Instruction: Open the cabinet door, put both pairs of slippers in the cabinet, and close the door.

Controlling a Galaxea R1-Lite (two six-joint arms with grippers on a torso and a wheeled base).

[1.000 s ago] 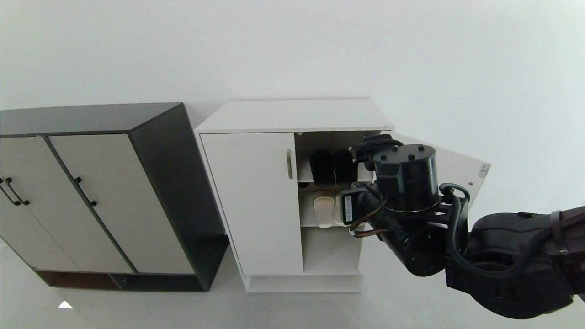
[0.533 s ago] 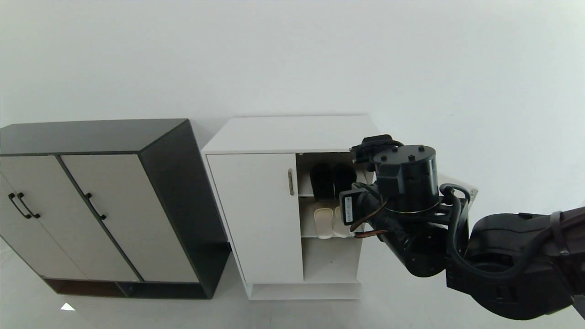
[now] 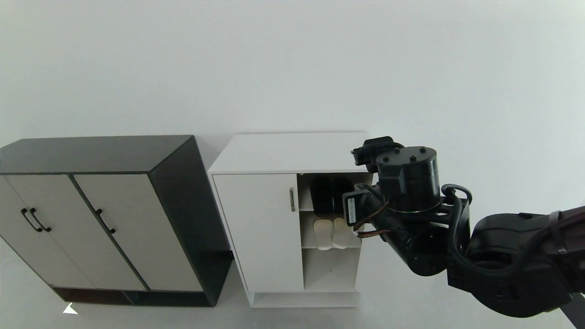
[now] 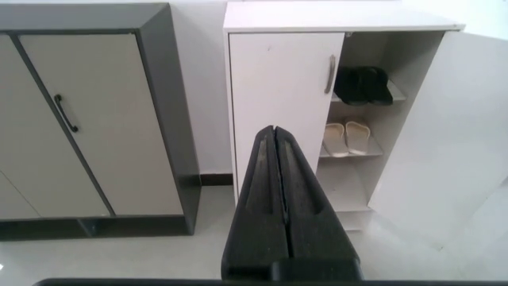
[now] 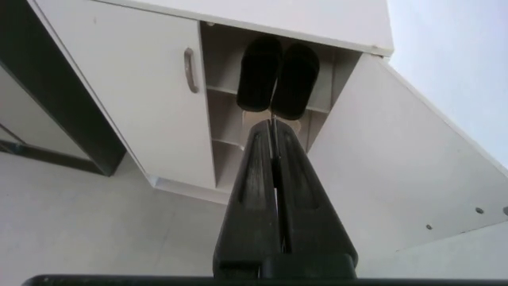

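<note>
The dark cabinet with three pale doors stands on the floor against the wall, on my left in the head view. It has black bar handles on its doors, all of which are shut.

Just beside it, on its right, stands the white cabinet, the smaller of the two. Its left door is shut. Its right door is swung wide open and stands out from the hinge side; the right wrist view shows the bare inner face of that door.

The right arm is raised in front of the open half of the white cabinet and hides that half's right edge in the head view.

The left pincer hangs well back from the white cabinet, pointed at its shut door, fingers pressed together with nothing between them. The right pincer points into the open compartment, apart from the shelves, fingers likewise together and holding nothing.

Both pairs are inside the white cabinet. The black slippers sit side by side on the upper shelf, toes outward. The white slippers sit side by side on the shelf directly below, their toes reaching the front edge.

A slim metal handle is fixed upright on the shut left door, near its inner edge.
</note>
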